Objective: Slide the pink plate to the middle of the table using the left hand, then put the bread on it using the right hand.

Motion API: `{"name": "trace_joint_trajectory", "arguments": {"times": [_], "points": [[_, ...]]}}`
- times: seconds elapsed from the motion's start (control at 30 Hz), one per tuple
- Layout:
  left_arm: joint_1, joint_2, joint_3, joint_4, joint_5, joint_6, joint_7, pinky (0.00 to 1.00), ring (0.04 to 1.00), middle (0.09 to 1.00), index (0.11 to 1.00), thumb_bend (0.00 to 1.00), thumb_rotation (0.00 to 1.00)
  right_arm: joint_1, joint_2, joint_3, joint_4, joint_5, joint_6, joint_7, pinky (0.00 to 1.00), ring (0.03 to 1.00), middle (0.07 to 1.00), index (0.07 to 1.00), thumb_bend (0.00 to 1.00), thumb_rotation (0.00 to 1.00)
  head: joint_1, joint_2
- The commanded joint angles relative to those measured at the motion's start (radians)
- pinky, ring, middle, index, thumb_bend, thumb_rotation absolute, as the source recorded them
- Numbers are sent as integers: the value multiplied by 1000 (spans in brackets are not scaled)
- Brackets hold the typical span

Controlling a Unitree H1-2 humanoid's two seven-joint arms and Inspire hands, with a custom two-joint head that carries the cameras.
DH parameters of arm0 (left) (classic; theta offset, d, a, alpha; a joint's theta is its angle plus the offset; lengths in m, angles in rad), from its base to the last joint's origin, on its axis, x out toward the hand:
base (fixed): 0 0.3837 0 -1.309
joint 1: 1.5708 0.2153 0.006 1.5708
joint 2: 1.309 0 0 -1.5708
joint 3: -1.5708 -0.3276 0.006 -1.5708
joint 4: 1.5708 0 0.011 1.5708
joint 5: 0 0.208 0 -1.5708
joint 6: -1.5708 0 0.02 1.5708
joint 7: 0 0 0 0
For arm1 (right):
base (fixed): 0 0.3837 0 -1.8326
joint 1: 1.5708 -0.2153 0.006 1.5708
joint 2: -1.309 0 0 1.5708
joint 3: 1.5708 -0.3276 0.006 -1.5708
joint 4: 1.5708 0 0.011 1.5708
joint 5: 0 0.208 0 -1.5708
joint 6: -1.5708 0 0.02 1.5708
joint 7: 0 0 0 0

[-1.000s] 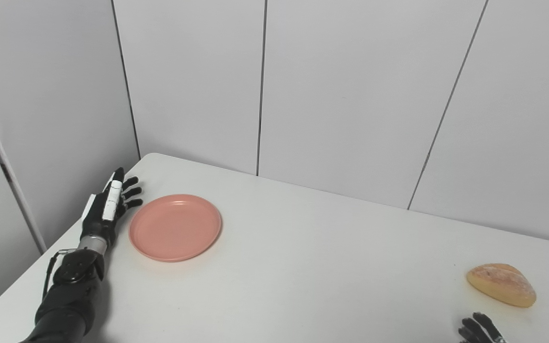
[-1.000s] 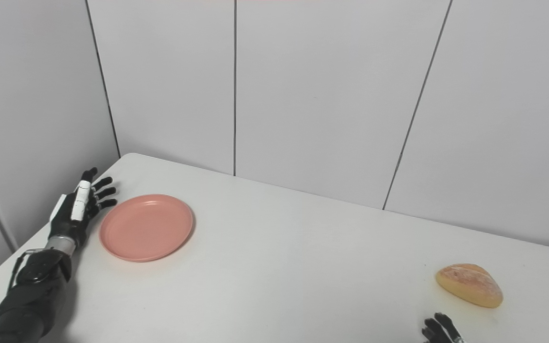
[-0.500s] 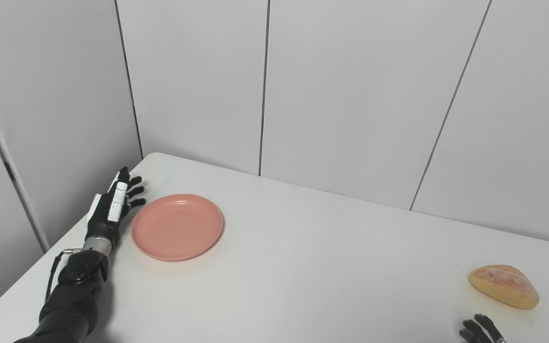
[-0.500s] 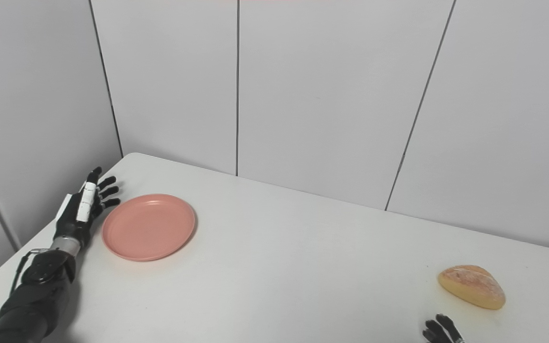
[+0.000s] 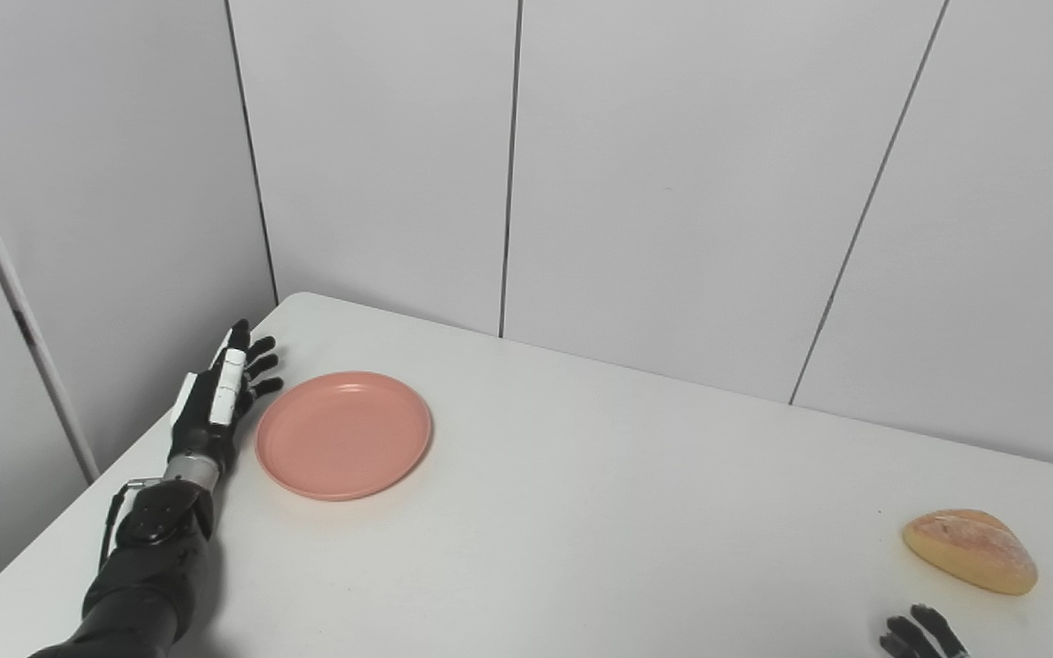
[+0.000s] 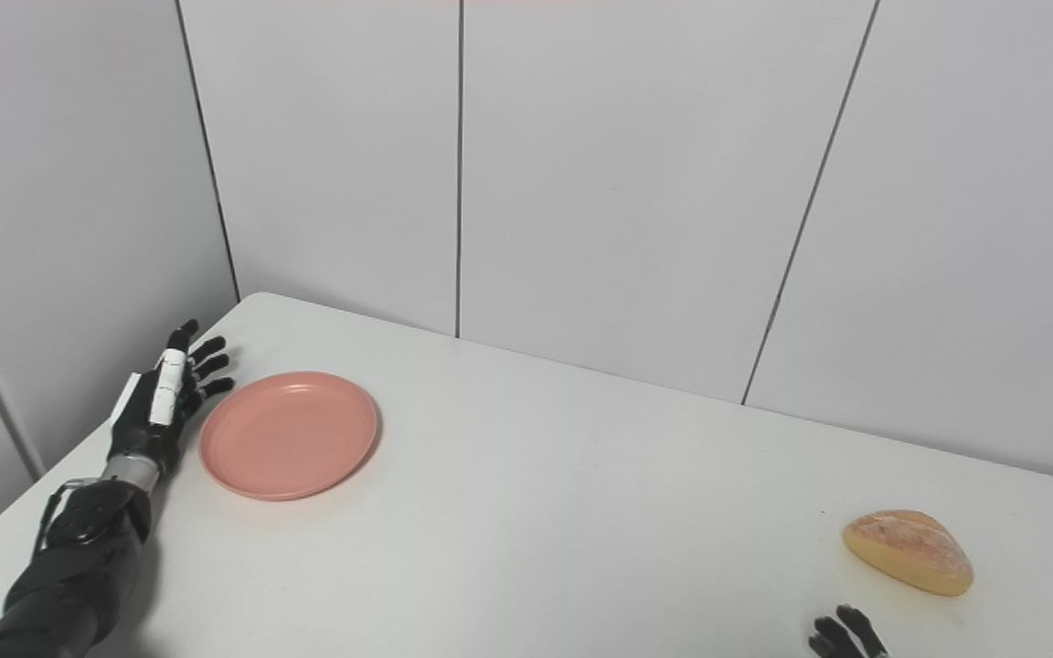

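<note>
Pink plate (image 5: 343, 434) is round, so no long axis; it lies flat, rim up, near the desk's (image 5: 581, 512) left edge and toward the far-left corner. Bread (image 5: 970, 550) lies near the desk's right side toward the near edge, long axis running roughly left-right w/ a slight tilt, its domed crust up and the taller end to the right.

Btwn plate and bread the desk top is bare white, wide open room across the middle. Far edge of the desk meets the grey wall panels; the left edge runs close beside the left hand.

Left hand (image 5: 216, 402) sits just left of the plate, palm side facing it, fingers (image 5: 257, 366) spread and stretched out toward the far edge, holding nothing. Its fingers end right beside the plate's left rim; whether they touch it can't be told.

Right hand (image 5: 920, 635) shows only as fingertips at the bottom edge, near the bread but apart from it. How far open it is can't be told.
</note>
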Motion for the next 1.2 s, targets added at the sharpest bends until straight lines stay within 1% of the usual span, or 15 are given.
{"name": "trace_joint_trajectory", "arguments": {"times": [0.0, 0.1, 0.33, 0.47, 0.6, 0.67, 0.8, 0.83, 0.97, 1.03, 1.1, 1.17], "points": [[3, -48, -9, -1, -4, 8, -55, 780, 888, 904, 981, 1000, 954, 24, 7, 12, 1, 6, 20, 8, 902, 883, 865, 882, 737, 795, -3, 2], [3, -53, -6, -3, -7, 7, -66, 759, 884, 901, 983, 1000, 940, 24, 7, 12, 2, 8, 19, 9, 902, 883, 866, 882, 740, 793, -4, 3], [2, -57, -18, -37, -9, 8, -102, 786, 917, 926, 984, 1000, 945, 27, 7, 12, -6, 11, 25, 8, 896, 881, 863, 874, 736, 784, -7, 8], [-2, -57, -28, -52, -3, 16, -92, 807, 914, 921, 977, 1000, 932, 29, 3, 13, -8, 13, 23, 12, 893, 876, 860, 874, 734, 776, -6, 10], [-5, -53, -39, -70, 4, 36, -80, 789, 905, 918, 965, 1000, 929, 30, 3, 13, -10, 15, 24, 13, 897, 879, 864, 879, 726, 772, -8, 13], [-10, -48, -43, -63, 4, 40, -85, 777, 901, 918, 959, 1000, 925, 30, 3, 14, -14, 15, 28, 12, 900, 880, 865, 881, 726, 770, -8, 13], [10, -52, -49, -134, -3, 84, -93, 784, 911, 928, 962, 1000, 927, 31, 0, 17, -18, 8, 30, 12, 900, 881, 867, 880, 719, 777, -10, 16], [12, -50, -52, -138, -3, 89, -97, 787, 913, 930, 962, 1000, 929, 32, 0, 18, -18, 9, 30, 12, 901, 881, 868, 880, 713, 777, -10, 17], [11, -45, -56, -124, -2, 92, -105, 782, 907, 920, 949, 1000, 931, 34, 0, 18, -26, 11, 37, 10, 901, 880, 867, 877, 706, 777, -12, 20], [25, -52, -62, -161, -1, 102, -107, 777, 911, 923, 956, 1000, 942, 36, 0, 19, -31, 8, 40, 7, 894, 877, 863, 872, 714, 776, -13, 21], [28, -54, -67, -161, 0, 97, -113, 768, 908, 924, 965, 1000, 946, 36, -1, 20, -33, 7, 42, 6, 889, 874, 860, 869, 724, 775, -14, 23], [26, -59, -67, -152, -1, 91, -111, 762, 895, 911, 959, 1000, 929, 36, -2, 20, -32, 7, 42, 5, 890, 874, 862, 874, 724, 776, -14, 23]]}}
